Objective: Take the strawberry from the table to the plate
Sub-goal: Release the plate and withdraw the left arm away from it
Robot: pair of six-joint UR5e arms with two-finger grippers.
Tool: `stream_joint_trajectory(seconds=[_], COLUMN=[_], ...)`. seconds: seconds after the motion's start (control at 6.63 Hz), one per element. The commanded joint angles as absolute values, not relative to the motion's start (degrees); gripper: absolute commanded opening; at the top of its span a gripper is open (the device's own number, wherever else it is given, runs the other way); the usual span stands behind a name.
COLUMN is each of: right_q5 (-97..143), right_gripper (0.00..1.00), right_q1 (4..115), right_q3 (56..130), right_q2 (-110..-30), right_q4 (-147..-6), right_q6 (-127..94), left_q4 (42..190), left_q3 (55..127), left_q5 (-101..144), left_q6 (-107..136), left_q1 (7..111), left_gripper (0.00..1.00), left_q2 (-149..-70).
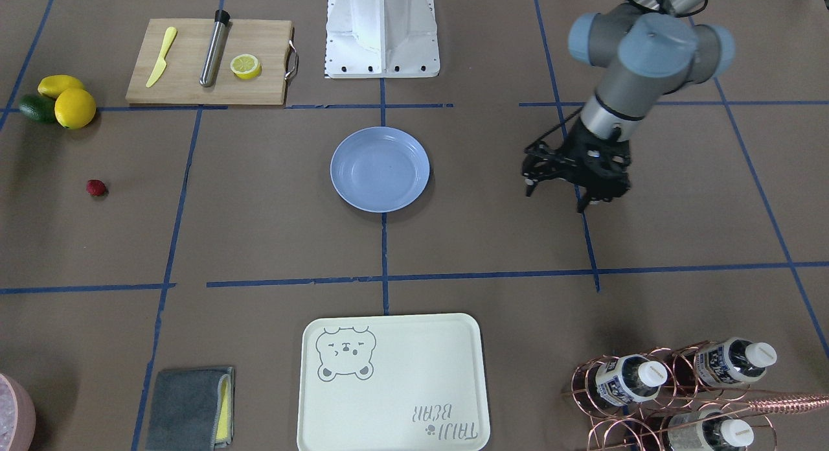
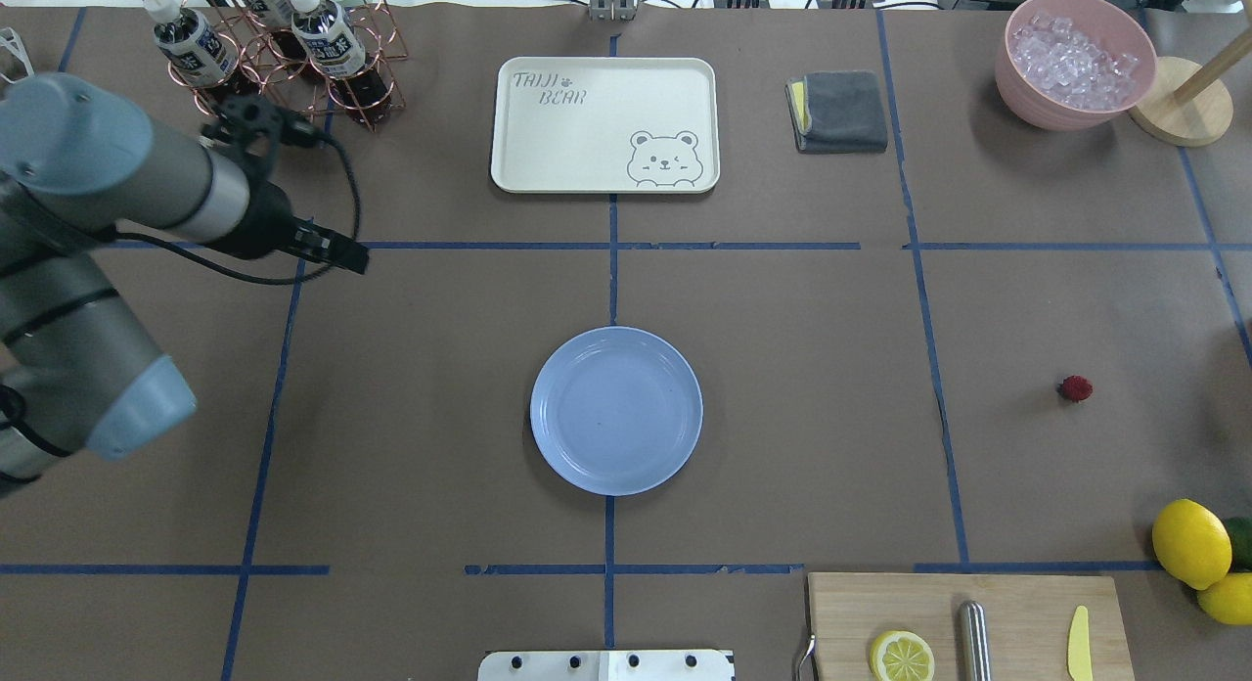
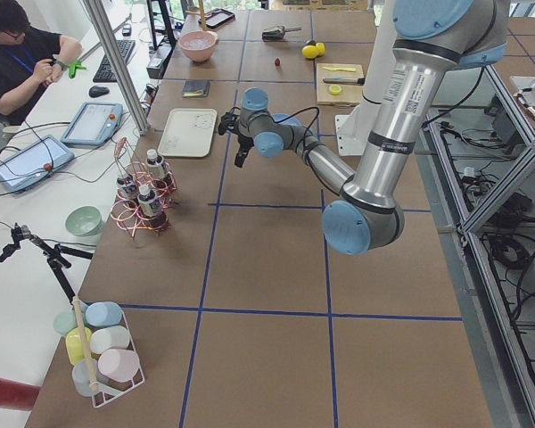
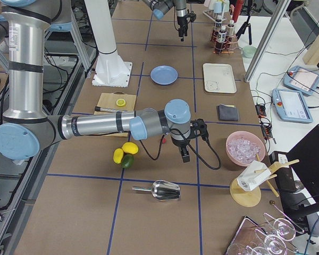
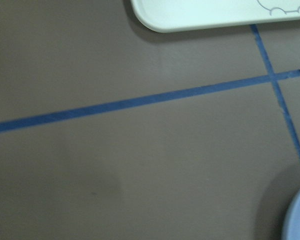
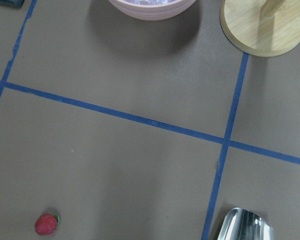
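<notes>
The right gripper (image 4: pixel 184 155) points down from a low, outstretched arm; I cannot tell whether it is released or clenched. The strawberry (image 6: pixel 46 224) lies on the counter (image 1: pixel 259 243), low-left in the right wrist view, well apart from the plate (image 1: pixel 380 169). The left gripper (image 1: pixel 556 199) hovers released on the plate's other side.

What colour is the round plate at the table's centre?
The plate is plain light blue, clearest in the overhead exterior view.
</notes>
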State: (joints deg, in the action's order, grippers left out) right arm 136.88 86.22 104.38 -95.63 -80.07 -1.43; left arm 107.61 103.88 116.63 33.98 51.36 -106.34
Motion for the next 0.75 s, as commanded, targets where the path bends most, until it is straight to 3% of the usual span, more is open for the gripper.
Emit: stream_joint_trajectory(seconds=[0.0, 0.15, 0.6], right_q5=[136.76, 136.76, 136.93], right_gripper=[1.00, 1.00, 1.00], right_q1=[86.05, 85.52, 83.24], right_q3=[106.34, 106.35, 106.17], right_q2=[-95.02, -94.92, -95.01], right_q4=[-79.98, -79.98, -79.98], right_q6=[-2.19, -2.11, -2.28], left_q4=[103.45, 99.88, 84.13], left_q3=[101.45, 97.68, 97.03], left_q5=[126.40, 132.48, 132.27], left_q6=[3.29, 0.12, -13.03], left_q1=[74.32, 82.97, 94.27], left_gripper=[1.00, 1.00, 1.00], left_q2=[-96.99, -95.64, -89.95])
